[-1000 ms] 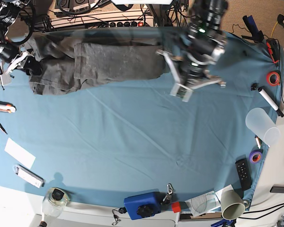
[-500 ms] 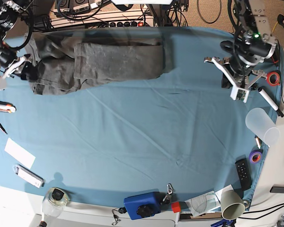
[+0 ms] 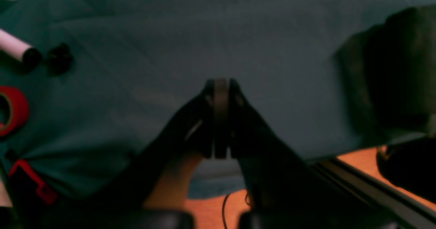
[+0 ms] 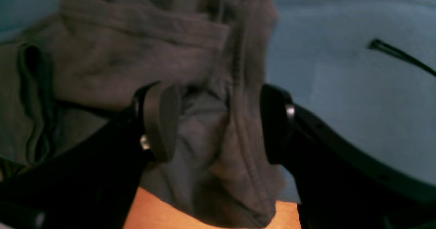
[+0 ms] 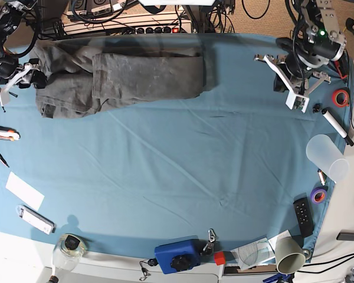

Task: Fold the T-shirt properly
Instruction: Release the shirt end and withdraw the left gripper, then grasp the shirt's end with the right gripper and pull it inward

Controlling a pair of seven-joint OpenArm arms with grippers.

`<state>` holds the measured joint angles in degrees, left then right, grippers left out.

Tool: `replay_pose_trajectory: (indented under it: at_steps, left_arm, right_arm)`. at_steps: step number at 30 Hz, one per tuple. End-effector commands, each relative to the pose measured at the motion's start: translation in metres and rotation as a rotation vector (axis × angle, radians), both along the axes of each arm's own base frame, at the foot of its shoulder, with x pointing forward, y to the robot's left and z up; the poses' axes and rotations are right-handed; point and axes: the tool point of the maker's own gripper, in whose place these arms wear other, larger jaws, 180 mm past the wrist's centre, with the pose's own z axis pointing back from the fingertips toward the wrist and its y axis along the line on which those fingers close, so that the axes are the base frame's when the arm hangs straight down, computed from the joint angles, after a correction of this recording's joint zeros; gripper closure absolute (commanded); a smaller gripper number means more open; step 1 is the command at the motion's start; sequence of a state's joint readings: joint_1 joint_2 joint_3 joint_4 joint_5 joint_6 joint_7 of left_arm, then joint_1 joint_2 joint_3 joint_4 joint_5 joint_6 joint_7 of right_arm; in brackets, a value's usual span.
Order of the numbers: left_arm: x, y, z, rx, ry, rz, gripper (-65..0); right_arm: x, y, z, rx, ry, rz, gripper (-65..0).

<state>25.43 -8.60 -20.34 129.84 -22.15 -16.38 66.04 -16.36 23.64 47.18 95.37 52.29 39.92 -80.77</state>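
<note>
My T-shirt lies along the far edge of the table, bunched toward the far left corner, already doubled into a long band with a neat flat panel on top and a rumpled wad at the left end. One sleeve or hem edge spills over the table edge in the right wrist view.

My right gripper sits at that rumpled left end, jaws spread wide well above a seamed fold of the shirt, nothing pinched. My left gripper is parked over bare blue cloth near the far right corner, jaws pressed together, empty, well apart from the shirt. Red tape and a marker lie just beside it.

The step in hand looks like re-gripping the left end for the next fold.

- I should close the right jaws on the hem seam itself, catching all layers, not just the top one.
- I should grab low near the table so the overhanging bit comes along.
- I should bring the left arm back to the shirt's right end before lifting, else the band will sag and twist.
- I should lift a little, carry it across, lay it flat and keep the edges lined up.
- Risk: dragging the blue cloth along with the shirt.
</note>
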Motion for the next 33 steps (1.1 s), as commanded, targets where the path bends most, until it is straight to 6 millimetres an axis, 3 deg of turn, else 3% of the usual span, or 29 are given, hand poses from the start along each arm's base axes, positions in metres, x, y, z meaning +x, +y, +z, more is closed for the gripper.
replay_pose_trajectory:
  at_steps: [1,8,14,18,23,33]
  left_arm:
    - [0.003,-0.003,0.012,0.000,-0.044,-0.014,0.0]
    - [-0.002,-0.006,0.023,0.011,-0.070,-0.026,0.0]
    - [-0.002,-0.010,0.024,-0.015,-0.070,-0.033,0.0]
    - [-0.001,-0.016,0.027,-0.051,-0.081,-0.043,0.0]
    - [-0.001,-0.019,0.027,-0.070,-0.083,-0.044,0.0]
    - [0.000,-0.020,0.028,-0.071,-0.091,-0.044,0.0]
  right_arm:
    - [0.008,-0.007,0.014,-0.030,-0.043,0.008,-36.5]
    - [-0.003,-0.017,-0.006,0.038,0.012,-0.044,-36.5]
    - [-0.003,-0.020,-0.019,0.230,-0.007,-0.110,-36.5]
    - [0.012,-0.009,-0.010,0.367,-0.102,-0.119,-36.5]
    - [0.017,-0.001,-0.007,0.407,-0.122,-0.101,-36.5]
    - [0.005,0.030,-0.034,0.425,0.004,-0.018,-34.1]
